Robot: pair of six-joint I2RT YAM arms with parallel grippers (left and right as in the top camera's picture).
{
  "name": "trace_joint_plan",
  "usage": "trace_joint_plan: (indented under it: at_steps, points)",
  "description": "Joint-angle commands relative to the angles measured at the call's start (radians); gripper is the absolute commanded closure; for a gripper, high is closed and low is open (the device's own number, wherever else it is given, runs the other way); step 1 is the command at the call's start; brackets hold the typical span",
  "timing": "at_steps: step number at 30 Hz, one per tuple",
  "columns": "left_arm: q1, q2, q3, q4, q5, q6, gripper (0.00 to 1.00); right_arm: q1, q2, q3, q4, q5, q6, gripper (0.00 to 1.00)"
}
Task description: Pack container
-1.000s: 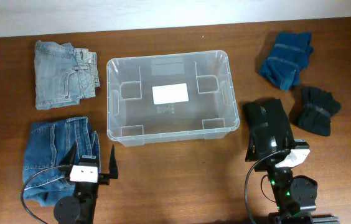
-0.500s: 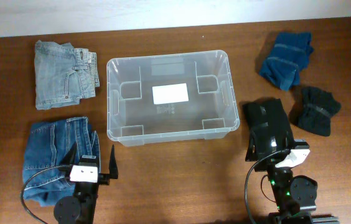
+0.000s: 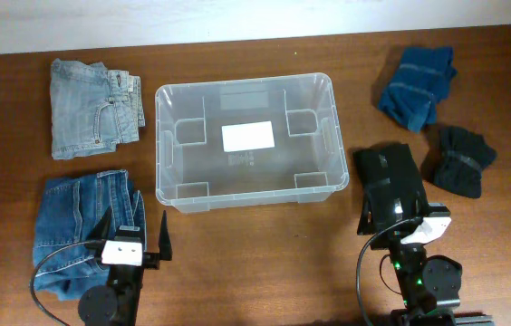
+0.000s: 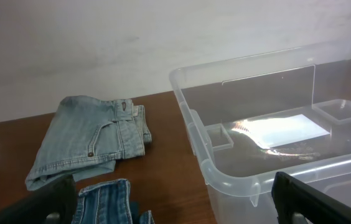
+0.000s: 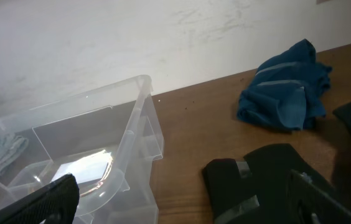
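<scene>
overhead, left fingers (image 3: 164,237): spread wide, gripping nothing, well above the worktop (image 3: 265,263)
overhead, right fingers (image 3: 362,222): spread wide, gripping nothing
overhead, container (image 3: 237,172): empty, upright, ahead-right of left fingers, ahead-left of right fingers, apart from both
overhead, dark jeans (image 3: 74,226): folded, partly under left fingers
overhead, light jeans (image 3: 92,107): folded, farther ahead of left fingers
overhead, black folded cloth (image 3: 387,177): just ahead of right fingers
overhead, blue cloth (image 3: 417,86), black bundle (image 3: 459,158): ahead-right of right fingers
left wrist, left fingers (image 4: 312,199): tips at both lower corners, far apart
left wrist, container (image 4: 238,177): ahead-right, near corner by right tip
left wrist, light jeans (image 4: 88,140): ahead-left
right wrist, right fingers (image 5: 38,202): far apart
right wrist, container (image 5: 135,134): ahead-left
right wrist, black folded cloth (image 5: 256,183): between the tips, contact unclear
right wrist, blue cloth (image 5: 284,87): ahead-right
</scene>
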Motion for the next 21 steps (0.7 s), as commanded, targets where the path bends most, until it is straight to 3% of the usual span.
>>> trace_joint_plan:
  at_steps: [1,17,21]
  points:
    - [0.006,-0.01,-0.002,-0.005,-0.003,0.021,0.01,0.011,-0.004,-0.005,-0.007,0.012,-0.002,0.02]
    - [0.006,-0.01,-0.002,-0.005,-0.003,0.02,0.01,0.009,0.0,-0.005,-0.002,0.001,0.008,0.02]
    - [0.006,-0.01,-0.002,-0.005,-0.003,0.02,0.01,0.008,0.0,0.01,0.079,0.042,0.007,0.02]
